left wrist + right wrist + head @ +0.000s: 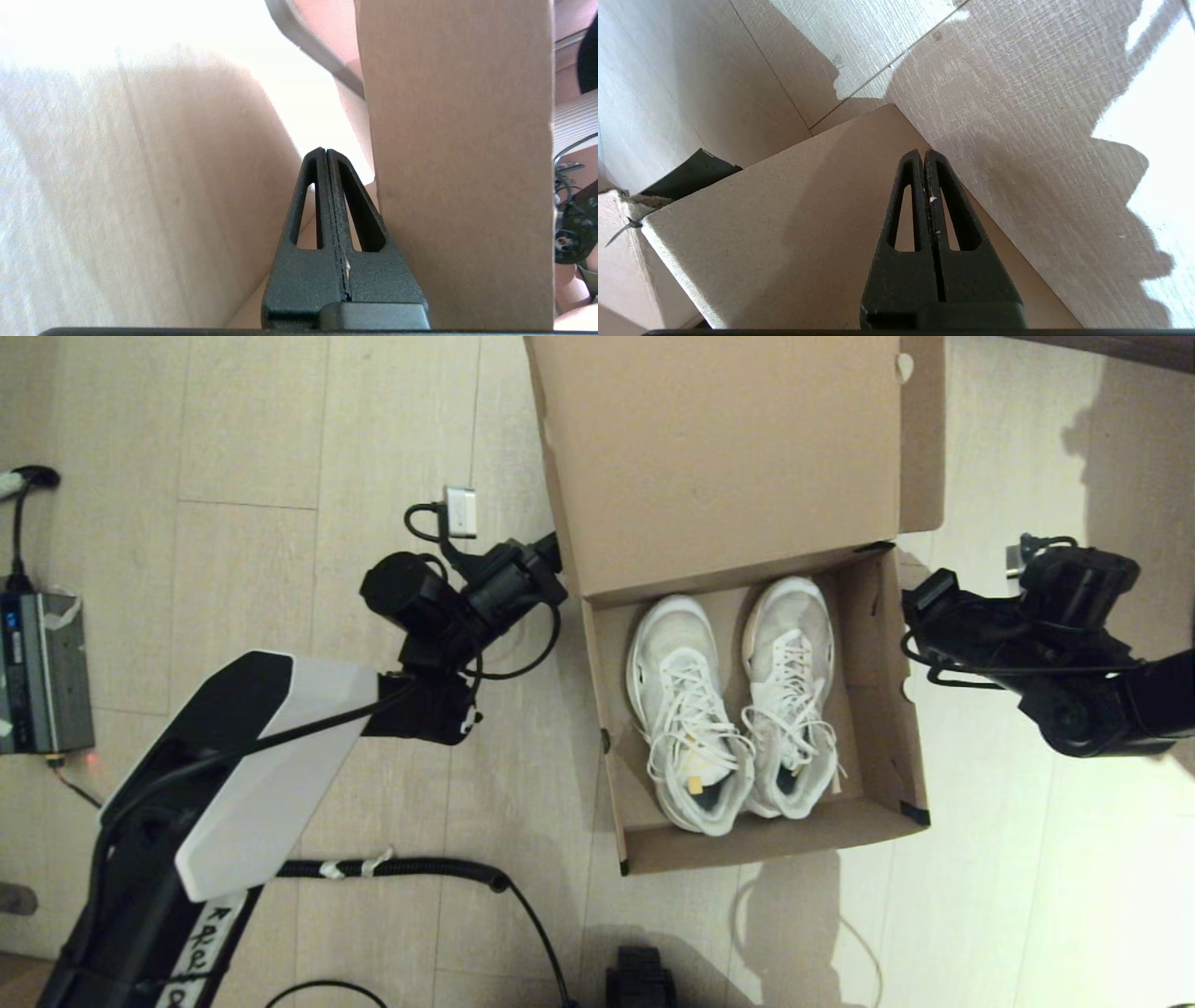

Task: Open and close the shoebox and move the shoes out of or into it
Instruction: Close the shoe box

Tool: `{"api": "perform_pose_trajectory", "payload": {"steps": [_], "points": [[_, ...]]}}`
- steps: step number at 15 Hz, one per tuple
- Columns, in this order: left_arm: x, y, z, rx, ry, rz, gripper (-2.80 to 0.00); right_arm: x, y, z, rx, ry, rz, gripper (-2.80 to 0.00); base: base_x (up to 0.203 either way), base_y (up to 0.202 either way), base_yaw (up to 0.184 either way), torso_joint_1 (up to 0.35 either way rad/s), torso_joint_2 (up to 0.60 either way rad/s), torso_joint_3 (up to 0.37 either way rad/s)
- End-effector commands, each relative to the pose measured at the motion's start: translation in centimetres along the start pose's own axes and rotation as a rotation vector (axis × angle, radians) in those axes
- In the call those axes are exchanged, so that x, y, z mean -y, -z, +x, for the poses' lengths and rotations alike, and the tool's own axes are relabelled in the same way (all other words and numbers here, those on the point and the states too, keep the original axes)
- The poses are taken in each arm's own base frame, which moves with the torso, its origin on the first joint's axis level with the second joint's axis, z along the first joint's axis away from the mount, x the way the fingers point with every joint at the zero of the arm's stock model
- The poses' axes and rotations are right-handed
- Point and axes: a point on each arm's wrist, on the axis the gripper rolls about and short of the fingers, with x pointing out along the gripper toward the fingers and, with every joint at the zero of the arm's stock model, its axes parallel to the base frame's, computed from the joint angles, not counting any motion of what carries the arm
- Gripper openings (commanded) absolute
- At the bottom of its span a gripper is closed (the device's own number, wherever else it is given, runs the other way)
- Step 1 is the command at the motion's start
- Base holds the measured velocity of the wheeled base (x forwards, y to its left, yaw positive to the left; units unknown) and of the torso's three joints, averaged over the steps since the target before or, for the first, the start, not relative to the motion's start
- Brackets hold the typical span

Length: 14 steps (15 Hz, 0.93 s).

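On the floor, the shoebox stands open, shoes inside; my left pincer and right pincer flank it, both clenched empty.

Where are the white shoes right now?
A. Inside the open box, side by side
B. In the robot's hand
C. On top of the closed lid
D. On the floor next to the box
A: the shoes lie side by side in the shoebox, whose lid stands open, and neither shut gripper holds them.

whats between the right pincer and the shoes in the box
Only the shoebox side wall: in the head view the right pincer sits just outside it, the shoes inside.
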Motion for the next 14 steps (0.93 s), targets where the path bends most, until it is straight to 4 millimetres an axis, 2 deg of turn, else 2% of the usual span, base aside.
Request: {"api": "perform_pose_trajectory", "payload": {"steps": [1,5,10,14], "points": [[0.6,-0.8,0.4,0.019,0.020,0.011,-2.80,0.0,0.0,-0.1,-0.001,-0.004,0.006,-2.80,0.000,0.000,0.000,0.000,0.00,0.000],[1.9,-1.6,1.5,0.037,0.057,0.005,-2.80,0.6,0.9,-0.8,-0.006,0.004,0.005,-2.80,0.000,0.000,0.000,0.000,0.00,0.000],[3.9,-4.7,2.8,0.076,0.140,-0.023,-2.80,0.6,0.9,-0.7,-0.009,0.002,0.005,-2.80,0.000,0.000,0.000,0.000,0.00,0.000],[4.7,-5.4,3.3,0.065,0.188,-0.019,-2.80,0.7,0.9,-0.8,-0.006,0.005,-0.002,-2.80,0.000,0.000,0.000,0.000,0.00,0.000]]}}
